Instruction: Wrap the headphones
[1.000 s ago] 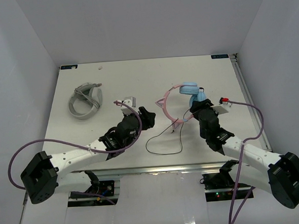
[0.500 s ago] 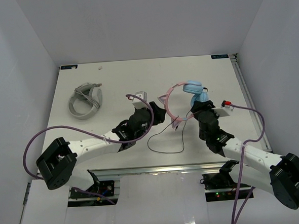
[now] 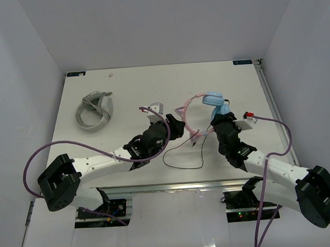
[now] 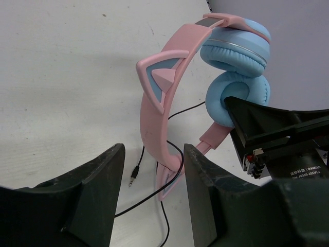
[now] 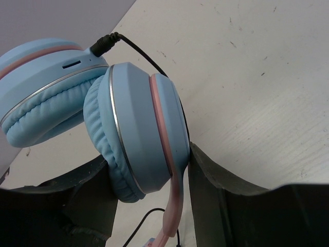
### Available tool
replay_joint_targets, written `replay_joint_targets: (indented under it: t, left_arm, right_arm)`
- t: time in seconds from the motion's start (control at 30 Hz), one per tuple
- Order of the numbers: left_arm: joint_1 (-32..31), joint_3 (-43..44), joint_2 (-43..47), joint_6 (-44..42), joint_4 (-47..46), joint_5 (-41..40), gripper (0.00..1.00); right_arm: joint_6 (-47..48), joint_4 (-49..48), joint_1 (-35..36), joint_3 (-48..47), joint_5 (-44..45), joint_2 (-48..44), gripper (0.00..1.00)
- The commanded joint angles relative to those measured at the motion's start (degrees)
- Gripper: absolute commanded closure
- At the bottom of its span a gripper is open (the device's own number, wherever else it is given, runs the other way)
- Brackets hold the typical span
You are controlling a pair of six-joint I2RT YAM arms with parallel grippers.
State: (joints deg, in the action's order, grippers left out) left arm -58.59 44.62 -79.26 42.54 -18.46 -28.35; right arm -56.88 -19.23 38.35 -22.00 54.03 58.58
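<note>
There is one pair of headphones [image 3: 211,99] just right of centre in the top view, with two light-blue earcups and one thin black cable [image 3: 184,166] looping toward the bottom. One grey-white looped band [image 3: 94,110] lies at upper left. Of the two pincers, the right gripper [image 5: 148,154] pinches one earcup between its fingers. The left gripper [image 4: 154,149] stands spread, its fingers either side of the pink headband without visibly touching it.

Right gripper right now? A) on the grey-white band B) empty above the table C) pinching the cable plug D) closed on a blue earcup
D: in the right wrist view the right gripper sits closed against both sides of one light-blue earcup of the headphones.
</note>
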Motion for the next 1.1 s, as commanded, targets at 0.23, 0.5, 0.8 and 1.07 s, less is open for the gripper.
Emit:
replay_joint_targets:
  t: [0.23, 0.5, 0.8, 1.07]
  left_arm:
    - [-0.4, 6.1, -6.9, 0.3, -0.2, -3.6, 0.39]
    - [-0.9, 10.4, -12.3, 0.8, 0.4, -4.9, 0.42]
    - [-1.5, 12.9, -16.4, 2.6, 2.1, -8.7, 0.61]
    - [-1.9, 15.4, -18.4, 2.5, 5.0, -11.1, 0.99]
  right_arm:
    - [-6.3, -3.2, 0.6, -3.2, 4.3, 0.4, 0.92]
    - [-7.1, -4.2, 1.6, -2.2, 4.9, 0.3, 0.92]
    - [-9.3, -4.5, 2.5, -0.1, 6.7, -0.5, 0.92]
    - [-7.3, -4.0, 3.0, 0.3, 6.7, -0.5, 0.92]
